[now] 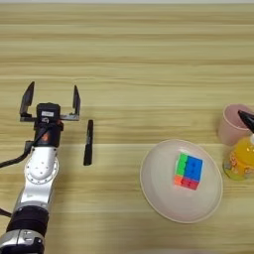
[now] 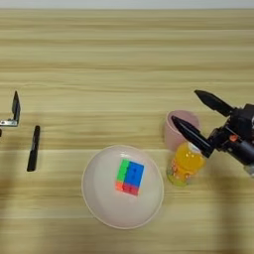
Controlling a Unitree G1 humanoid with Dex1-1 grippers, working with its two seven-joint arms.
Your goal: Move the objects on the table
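Your biggest risk sits on the right side of the worktop (image 2: 124, 59): the orange juice bottle (image 2: 185, 164) stands just beside the pink cup (image 2: 179, 130), touching or nearly so, and the right gripper (image 2: 196, 119) hovers over both with one black finger crossing above the bottle's top and the other reaching out to the far right of the cup. If you close from here, I judge that the fingers could catch the cup's rim or push the bottle sideways, and a tall narrow bottle would tip easily, perhaps toward the pale plate (image 2: 94, 198) holding the puzzle cube (image 2: 129, 177) just to its left. That gripper is spread wide and grasps nothing; whether the near finger touches the bottle's cap, you cannot tell from these views. On the left, the black marker pen (image 1: 88, 142) lies flat on the worktop, pointing near to far, just right of the left gripper (image 1: 51, 99), whose fingers are also wide apart and empty, clear of the pen; a careless sideways sweep there would roll the pen away
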